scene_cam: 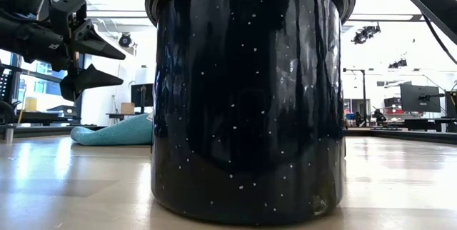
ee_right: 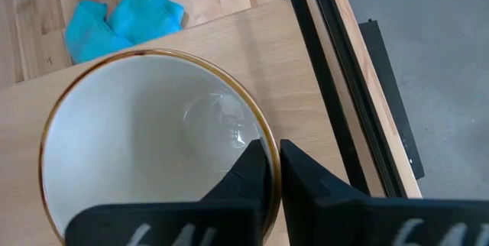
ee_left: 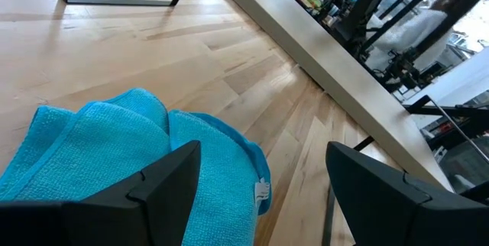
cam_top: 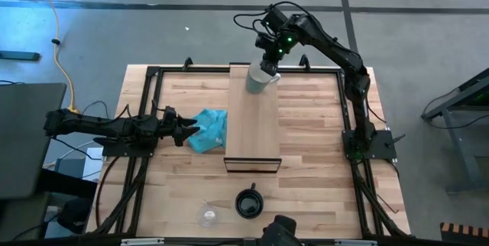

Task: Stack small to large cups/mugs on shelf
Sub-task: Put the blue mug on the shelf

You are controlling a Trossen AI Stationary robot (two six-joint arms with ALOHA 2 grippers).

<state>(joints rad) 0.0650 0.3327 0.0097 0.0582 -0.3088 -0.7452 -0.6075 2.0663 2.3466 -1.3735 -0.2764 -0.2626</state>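
Observation:
The large white mug (cam_top: pixel 258 80) stands upright over the far end of the light wood shelf (cam_top: pixel 252 124), with my right gripper (cam_top: pixel 268 67) shut on its rim. The black mug (cam_top: pixel 248 202) and the small clear glass cup (cam_top: pixel 207 215) stand on the table near its front edge. The black mug (scene_cam: pixel 250 94) fills the low view. My left gripper (cam_top: pixel 186 132) hangs open at the left, just short of the teal cloth (cam_top: pixel 209 128), with nothing between its fingers (ee_left: pixel 260 185). My right gripper (ee_right: pixel 273 148) pinches the white mug's rim (ee_right: pixel 260 135), one finger inside the mug and one outside. The fingers come from above, slanting down. The mug is upright, mouth up. Whether its base rests on the shelf, I cannot tell.
The crumpled teal cloth (ee_left: pixel 130 154) lies on the table between my left gripper and the shelf's left side (ee_left: pixel 336 70). A black frame (cam_top: pixel 153 70) runs around the table. Bare wood lies right of the shelf (cam_top: pixel 313 139).

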